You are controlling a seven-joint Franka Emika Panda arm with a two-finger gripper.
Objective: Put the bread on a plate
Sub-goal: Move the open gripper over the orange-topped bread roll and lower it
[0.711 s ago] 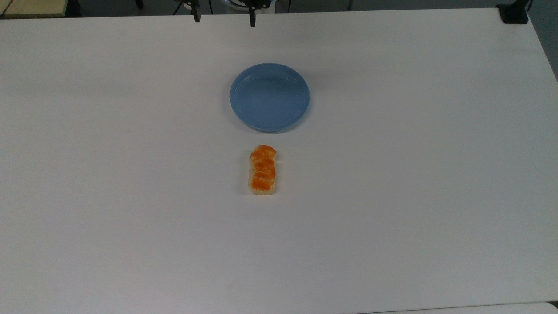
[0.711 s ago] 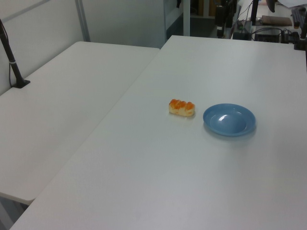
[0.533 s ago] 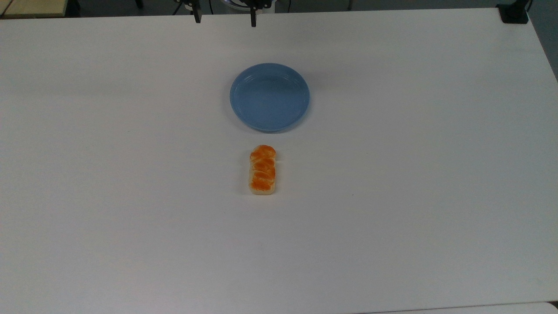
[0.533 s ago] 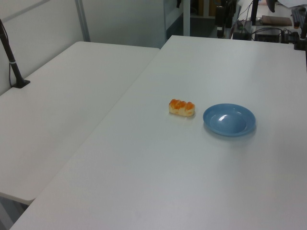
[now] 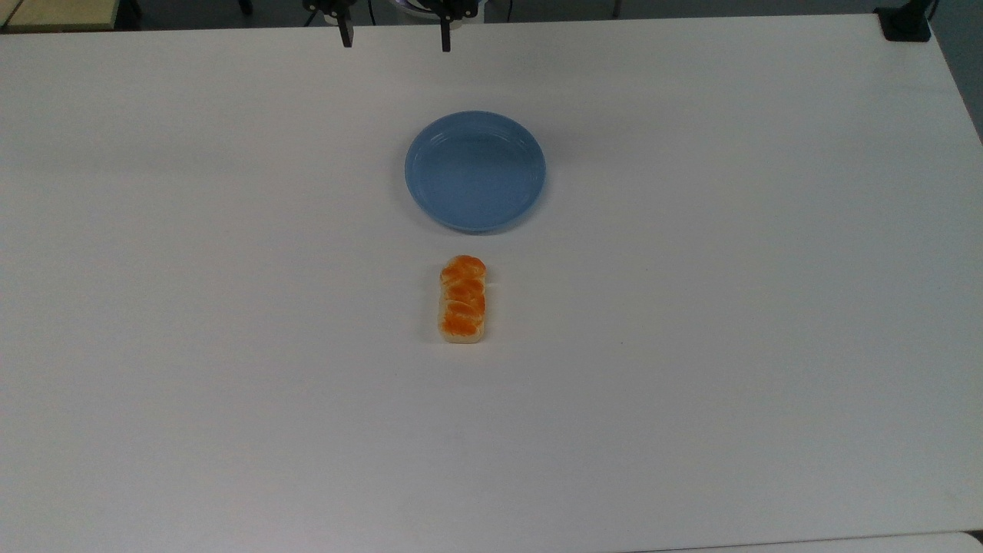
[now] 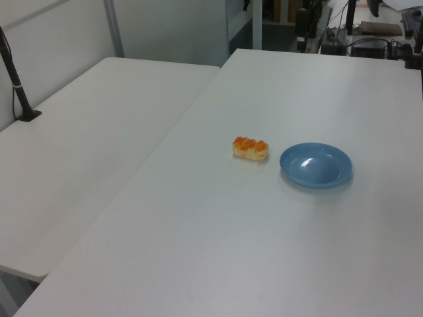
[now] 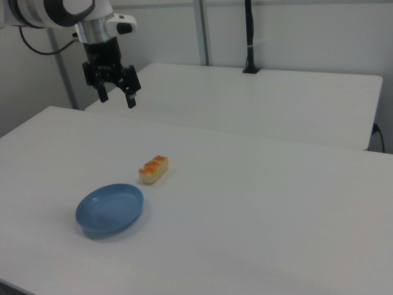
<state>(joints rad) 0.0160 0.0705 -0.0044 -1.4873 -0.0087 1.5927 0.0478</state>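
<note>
Top view: we see the small orange-brown segmented bread (image 5: 462, 299) lying just below the round light-blue plate (image 5: 475, 170), bare white tabletop (image 5: 729, 307) all around. Left view: bread (image 6: 250, 148) beside plate (image 6: 316, 165), not touching. Right view: pincer (image 7: 115, 94), fingers spread apart, holding nothing, hangs well above and beyond the bread (image 7: 153, 169).

Panda arm (image 7: 55, 11) entering from the right view's upper left, wrist pointing down; gripper (image 7: 116, 98) raised in the air, both fingers (image 5: 346, 34) spread wide apart, nothing held between them
</note>
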